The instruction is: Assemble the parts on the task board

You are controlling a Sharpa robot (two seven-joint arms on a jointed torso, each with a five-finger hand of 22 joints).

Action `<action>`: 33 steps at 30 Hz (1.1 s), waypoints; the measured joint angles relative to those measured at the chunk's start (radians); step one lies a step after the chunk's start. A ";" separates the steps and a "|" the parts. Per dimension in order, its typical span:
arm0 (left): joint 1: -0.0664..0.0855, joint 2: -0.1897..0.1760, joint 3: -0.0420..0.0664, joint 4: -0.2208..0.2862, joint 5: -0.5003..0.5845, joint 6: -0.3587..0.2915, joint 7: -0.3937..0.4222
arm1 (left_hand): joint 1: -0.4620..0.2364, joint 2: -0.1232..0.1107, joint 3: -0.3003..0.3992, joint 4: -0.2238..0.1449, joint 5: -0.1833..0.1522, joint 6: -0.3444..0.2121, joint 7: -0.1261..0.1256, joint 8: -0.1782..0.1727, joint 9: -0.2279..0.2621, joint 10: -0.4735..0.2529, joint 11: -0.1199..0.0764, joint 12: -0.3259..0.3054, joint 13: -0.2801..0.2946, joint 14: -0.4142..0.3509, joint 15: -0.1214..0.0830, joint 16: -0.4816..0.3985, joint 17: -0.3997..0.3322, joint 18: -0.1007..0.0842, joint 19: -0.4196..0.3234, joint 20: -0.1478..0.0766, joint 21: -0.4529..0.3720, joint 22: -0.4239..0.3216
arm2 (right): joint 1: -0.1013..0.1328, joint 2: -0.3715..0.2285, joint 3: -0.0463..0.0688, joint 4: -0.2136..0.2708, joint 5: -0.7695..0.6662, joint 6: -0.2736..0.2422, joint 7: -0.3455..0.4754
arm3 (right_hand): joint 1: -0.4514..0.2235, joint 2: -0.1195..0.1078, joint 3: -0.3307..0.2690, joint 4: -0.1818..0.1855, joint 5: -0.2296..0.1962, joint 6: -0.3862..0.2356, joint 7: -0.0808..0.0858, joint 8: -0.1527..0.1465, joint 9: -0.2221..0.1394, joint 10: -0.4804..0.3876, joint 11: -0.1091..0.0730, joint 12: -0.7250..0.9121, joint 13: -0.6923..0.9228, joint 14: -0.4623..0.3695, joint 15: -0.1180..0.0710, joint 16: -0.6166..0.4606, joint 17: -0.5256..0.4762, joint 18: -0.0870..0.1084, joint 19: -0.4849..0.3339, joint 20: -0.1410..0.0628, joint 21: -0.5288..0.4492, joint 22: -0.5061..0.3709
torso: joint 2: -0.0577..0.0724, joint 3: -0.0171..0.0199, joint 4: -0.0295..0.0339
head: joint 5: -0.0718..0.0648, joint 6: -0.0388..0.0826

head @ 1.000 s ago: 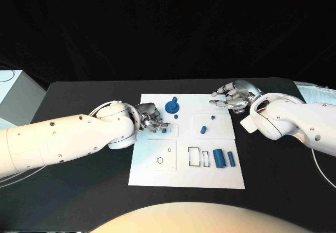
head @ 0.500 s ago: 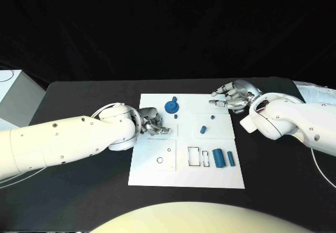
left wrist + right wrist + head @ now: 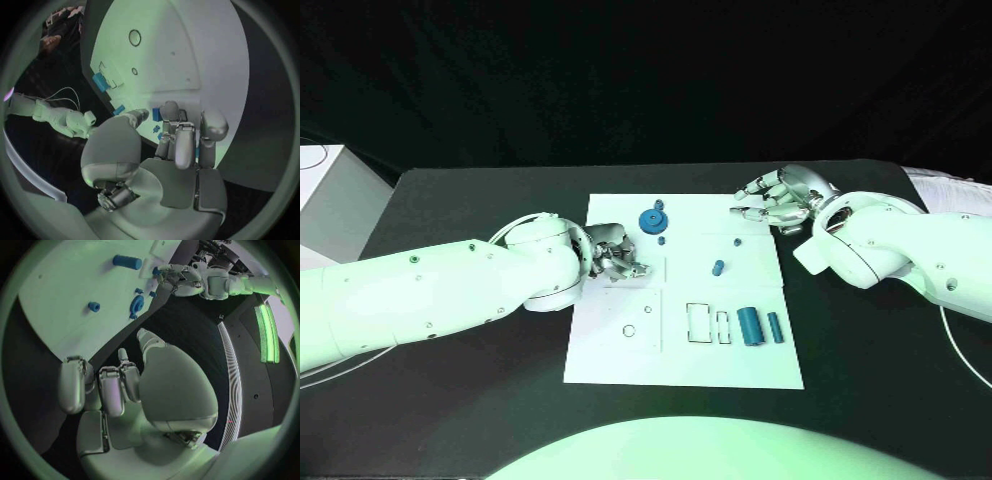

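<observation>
**Left hand partly open over a small part at the board's left side, right hand idle at the far corner**

From the head camera I see the task board [image 3: 678, 350] lying flat in the middle of the black table [image 3: 459, 210]. My left hand [image 3: 615, 254] sits over the board's left edge with its fingers curled together. In the left wrist view, a small blue part [image 3: 157, 114] shows between the fingertips [image 3: 169, 111] and the thumb, but it lies on the board below; the hand is partly open and holds nothing.

My right hand [image 3: 773, 203] rests at the board's far right corner, just off the white surface. Its fingers are loosely bent and apart, and the right wrist view [image 3: 119, 385] shows nothing between them.

On the board itself, a blue gear-like part [image 3: 653, 219] stands near the far edge, with a tiny blue piece just beside it on the near side. A short blue peg [image 3: 718, 267] lies toward the middle right. Nearer to me, 2 blue blocks [image 3: 759, 325] lie side by side at the right, next to 2 outlined rectangular slots [image 3: 705, 320]. A small round hole [image 3: 630, 330] sits in the panel on the near left.
</observation>
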 measured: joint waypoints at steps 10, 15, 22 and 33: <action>0.000 0.004 0.000 -0.005 -0.009 0.005 -0.001 | 0.041 0.041 0.031 -0.004 0.000 -0.005 -0.005 0.020 -0.018 0.007 -0.007 0.009 0.004 -0.004 -0.004 0.004 0.000 0.000 0.004 -0.004 0.009 0.010 | 0.000 -0.001 0.000 0.000 0.000 0.000 0.000 | 0.000 0.000 0.000 0.000 0.000 0.000 0.000 0.000 0.000 0.000 0.000 0.000 0.000 0.000 0.000 0.000 0.000 0.000 0.000 0.000 0.000 0.000 | 0.000 0.0001 -0.0007 | -0.002 -0.002; 0.000 0.006 0.000 -0.007 -0.010 0.009 -0.001 | 0.063 0.049 0.048 -0.004 0.000 -0.009 -0.009 0.031 -0.026 0.009 -0.009 0.009 0.005 -0.004 -0.004 0.005 0.000 0.000 0.007 -0.007 0.009 0.013 | 0.000 -0.001 0.000 0.000 0.000 0.000 0.000 | 0.000 0.000 0.000 0.000 0.000 0.000 0.000 0.000 0.000 0.000 0.000 0.000 0.000 0.000 0.000 0.000 0.000 0.000 0.000 0.000 0.000 0.000 | 0.000 0.0004 -0.0007 | -0.002 -0.004; 0.000 0.005 0.001 -0.004 -0.003 0.012 -0.001 | 0.144 0.034 0.138 0.000 -0.006 -0.033 -0.007 0.061 -0.056 0.009 -0.008 0.009 -0.005 0.000 -0.007 0.008 0.000 0.000 0.007 -0.007 0.009 0.015 | -0.001 -0.001 0.000 0.000 0.000 0.001 0.000 | 0.000 0.000 0.000 0.000 0.000 0.000 0.000 0.000 0.000 0.000 0.000 0.000 0.000 0.000 0.000 0.000 0.000 0.000 0.000 0.000 0.000 0.000 | 0.000 0.0002 -0.0007 | -0.003 -0.004; 0.000 0.001 0.001 0.001 0.028 0.006 -0.007 | 0.137 -0.009 0.280 0.034 -0.015 -0.067 -0.001 0.130 -0.105 0.009 -0.004 0.004 -0.024 0.000 -0.007 0.008 0.000 0.000 0.007 -0.007 0.012 0.020 | -0.002 -0.002 0.000 0.001 -0.001 0.001 0.000 | -0.004 0.004 0.000 0.000 0.000 0.000 0.000 0.000 0.000 0.000 0.000 0.000 0.000 0.000 0.000 0.000 0.000 0.000 0.000 0.000 0.000 0.000 | 0.000 -0.0006 -0.0007 | -0.003 -0.003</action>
